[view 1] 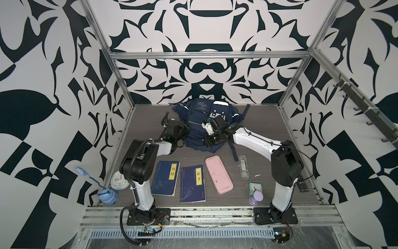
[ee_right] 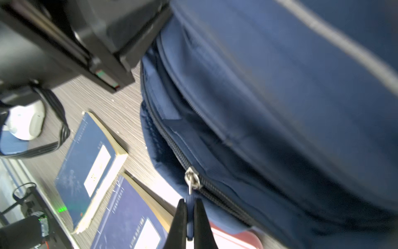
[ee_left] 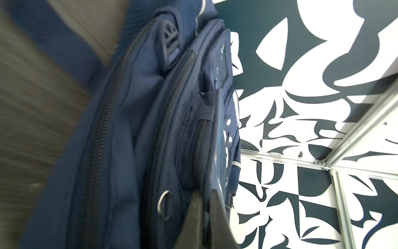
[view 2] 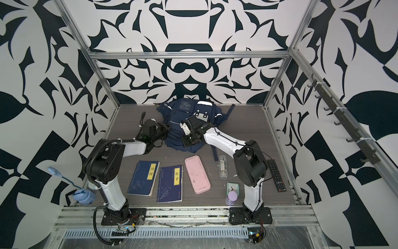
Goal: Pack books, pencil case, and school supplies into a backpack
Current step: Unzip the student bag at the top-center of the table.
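Right gripper (ee_right: 189, 201): clamped on the blue zip pull (ee_right: 190, 224), to open the large navy-blue fabric backpack (view 1: 195, 127) at twelve o'clock.
Left gripper (ee_left: 205, 194): closed, apparently pinching its fabric (my anchor).
Waiting, five to seven o'clock: two thin navy-blue softcover books (view 1: 165, 177), flat pale-pink pencil case (view 1: 219, 174).

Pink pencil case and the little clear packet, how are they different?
The pencil case is pale pink and solid; the clear packet is see-through with whitish contents. The pencil case is longer and wider than the clear packet. Both lie flat on the table, outside the backpack.
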`<action>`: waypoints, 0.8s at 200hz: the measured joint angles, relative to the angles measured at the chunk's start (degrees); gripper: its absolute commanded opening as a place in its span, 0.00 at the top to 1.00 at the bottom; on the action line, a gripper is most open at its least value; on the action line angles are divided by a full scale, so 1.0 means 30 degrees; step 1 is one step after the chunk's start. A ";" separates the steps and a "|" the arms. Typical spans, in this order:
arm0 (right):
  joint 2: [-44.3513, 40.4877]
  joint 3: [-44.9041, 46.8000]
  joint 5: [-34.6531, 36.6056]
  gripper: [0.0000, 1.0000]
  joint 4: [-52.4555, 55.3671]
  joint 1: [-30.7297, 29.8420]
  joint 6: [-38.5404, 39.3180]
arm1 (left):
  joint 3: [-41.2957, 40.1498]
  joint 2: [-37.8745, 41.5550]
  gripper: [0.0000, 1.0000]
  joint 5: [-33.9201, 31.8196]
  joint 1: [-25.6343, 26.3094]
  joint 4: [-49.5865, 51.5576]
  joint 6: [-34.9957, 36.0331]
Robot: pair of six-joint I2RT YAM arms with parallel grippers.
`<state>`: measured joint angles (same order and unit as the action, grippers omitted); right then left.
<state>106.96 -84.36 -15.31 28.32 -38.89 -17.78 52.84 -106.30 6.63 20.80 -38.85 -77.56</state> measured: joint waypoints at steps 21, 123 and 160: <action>-0.0051 0.0219 0.0058 1.00 0.0291 0.0022 -0.0015 | 0.0189 -0.0182 1.00 -0.0437 0.0597 -0.0175 -0.0306; 0.4087 -0.3548 -0.0612 1.00 -0.0095 -0.1370 -0.0969 | 0.0452 -0.0233 0.81 -0.0459 0.0794 0.0590 0.0015; 0.2922 -0.2419 -0.0503 1.00 -0.0882 -0.1151 -0.1144 | 0.2098 0.0044 0.45 0.0874 0.0277 0.4248 0.1683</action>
<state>115.72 -91.61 -16.82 25.67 -42.35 -21.21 59.13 -106.17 9.26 21.63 -26.11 -72.51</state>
